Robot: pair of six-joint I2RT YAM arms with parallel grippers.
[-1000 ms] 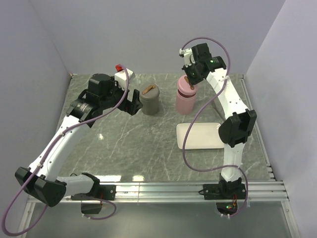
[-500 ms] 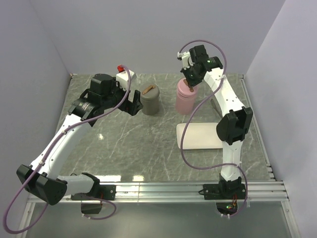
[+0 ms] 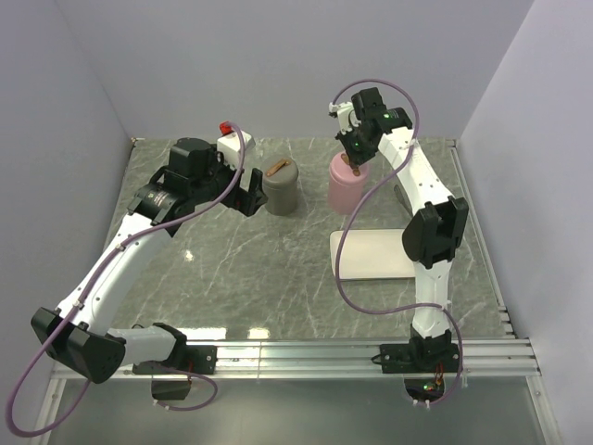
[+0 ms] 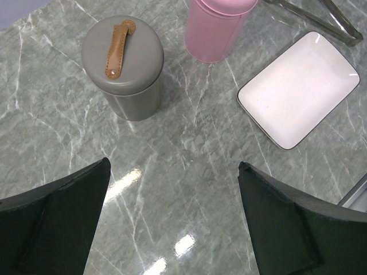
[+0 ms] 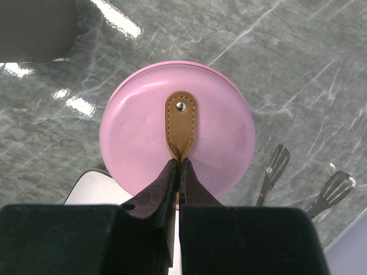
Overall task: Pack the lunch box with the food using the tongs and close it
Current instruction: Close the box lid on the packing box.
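1. Table (image 3: 278,269): grey-green marbled top carrying everything listed below.
2. Left arm (image 3: 120,260): reaches across the left half of the table. Left claw (image 4: 175,166) hangs over bare marble with its fingers spread wide and holds nothing. The grey canister stands just beyond it.
3. Right arm (image 3: 431,232): rises at the right and bends back over the far side. Right claw (image 5: 179,166) slants down at the pink canister, fingers pressed together and pinching the near end of its strap.
4. White tray (image 3: 380,255): rectangular and flat, in front of the pink canister.
5. Grey canister (image 3: 281,185): upright and lidded, with a brown strap lying across the lid.
6. Pink canister (image 3: 345,193): upright and lidded, right of the grey one and apart from it.
7. Tongs (image 5: 277,163): grey metal, lying flat on the marble just beside the pink canister, on its right. The flattened tips show to the right of the right claw, lower than it. Neither claw touches them, and they lie well apart from the left claw.
8. Brown strap (image 5: 180,123): stitched leather, riveted to the pink lid.
9. White box with a red cap (image 3: 227,139): part of the left arm, at its wrist.
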